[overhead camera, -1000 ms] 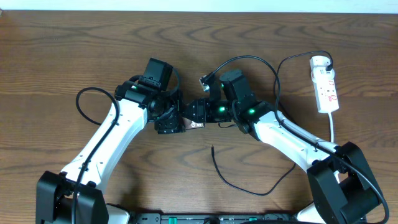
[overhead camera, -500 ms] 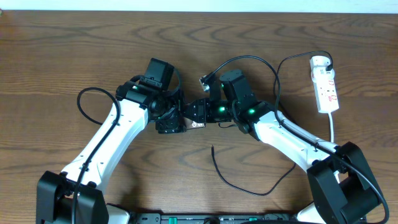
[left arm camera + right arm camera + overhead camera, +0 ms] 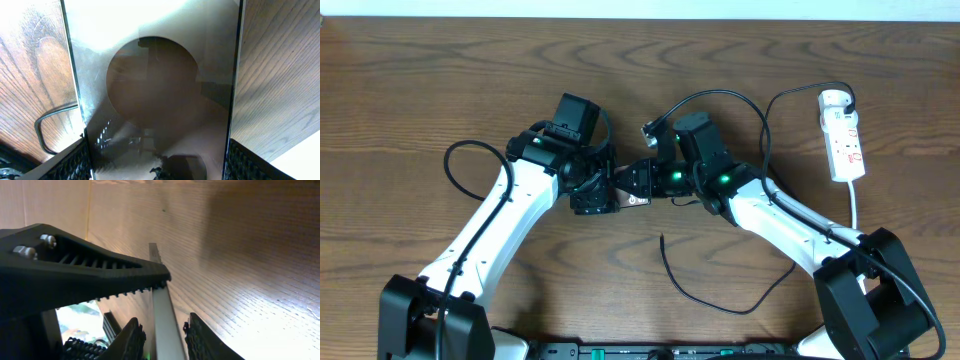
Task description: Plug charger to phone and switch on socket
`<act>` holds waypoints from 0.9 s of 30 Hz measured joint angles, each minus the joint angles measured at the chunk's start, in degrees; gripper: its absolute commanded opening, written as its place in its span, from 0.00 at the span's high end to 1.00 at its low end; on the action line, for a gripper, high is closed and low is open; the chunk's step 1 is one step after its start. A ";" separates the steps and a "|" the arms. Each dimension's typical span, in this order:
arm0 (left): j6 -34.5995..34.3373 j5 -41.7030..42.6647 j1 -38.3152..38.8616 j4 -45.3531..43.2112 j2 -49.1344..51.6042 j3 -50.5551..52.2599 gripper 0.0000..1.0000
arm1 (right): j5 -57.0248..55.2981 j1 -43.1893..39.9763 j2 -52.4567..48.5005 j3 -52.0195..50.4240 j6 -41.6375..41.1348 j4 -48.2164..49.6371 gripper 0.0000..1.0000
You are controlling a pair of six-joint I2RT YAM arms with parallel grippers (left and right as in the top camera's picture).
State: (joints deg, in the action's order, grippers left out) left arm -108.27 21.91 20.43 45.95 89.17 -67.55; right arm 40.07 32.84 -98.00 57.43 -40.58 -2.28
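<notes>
The phone point(image 3: 623, 200) is held between both arms above the middle of the table. In the left wrist view its glossy grey-brown face point(image 3: 155, 75) fills the frame, and my left gripper point(image 3: 156, 162) is shut on its two long edges. In the right wrist view the phone shows edge-on point(image 3: 161, 295), with my right gripper point(image 3: 162, 332) closing across its thickness. The charger cable point(image 3: 760, 295) runs from the socket strip point(image 3: 844, 145) in a long loop. Its plug tip point(image 3: 662, 238) lies loose on the table in front of both grippers point(image 3: 592, 198) point(image 3: 645, 180).
The socket strip lies at the far right with a round white plug point(image 3: 834, 100) at its far end and a white lead point(image 3: 855, 205) running toward the front. The left arm's thick black cable point(image 3: 460, 160) loops at the left. A dark cable loop point(image 3: 47, 125) shows beside the phone.
The phone and both grippers have stayed in place. The charger cable and its tip have not moved.
</notes>
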 measured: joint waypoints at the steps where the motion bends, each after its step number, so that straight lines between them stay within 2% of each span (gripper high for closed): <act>1: 0.00 -0.02 0.00 0.00 0.00 0.00 0.93 | -0.09 0.00 0.00 0.00 -0.02 -0.11 0.74; 27: 0.02 -1.29 0.57 0.00 0.00 0.00 0.93 | -1.14 0.00 0.00 0.00 -0.02 -0.42 0.76</act>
State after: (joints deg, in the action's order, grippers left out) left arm -108.25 20.62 20.99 45.95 89.17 -67.55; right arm 38.94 32.84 -98.00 57.43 -40.60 -2.70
